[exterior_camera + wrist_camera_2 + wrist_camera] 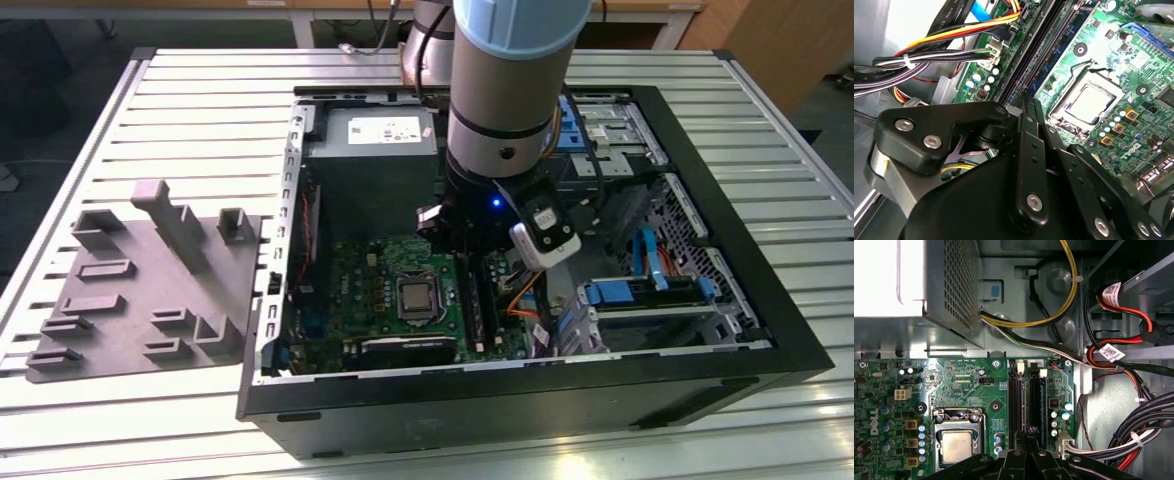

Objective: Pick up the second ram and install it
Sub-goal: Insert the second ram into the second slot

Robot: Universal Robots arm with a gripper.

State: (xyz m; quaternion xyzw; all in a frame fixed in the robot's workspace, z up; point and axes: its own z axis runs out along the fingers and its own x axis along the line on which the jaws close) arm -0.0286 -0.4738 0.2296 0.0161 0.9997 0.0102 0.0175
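Note:
My gripper (470,250) is deep inside the open computer case, right over the motherboard's long black memory slots (1026,395). In both wrist views its fingertips (1029,102) are pressed close together in line with the slots. The second ram (1026,426) shows only as a thin dark edge between them, running along the slot. Most of the stick is hidden by the fingers. The green motherboard (367,285) with its silver processor (956,445) lies beside the slots.
The grey moulded fixture plate (140,285) lies on the slatted table at the exterior view's left. A metal power supply box (367,150) sits behind the slots. Bundles of coloured cables (1124,440) and blue drive brackets (627,292) crowd the case's other side.

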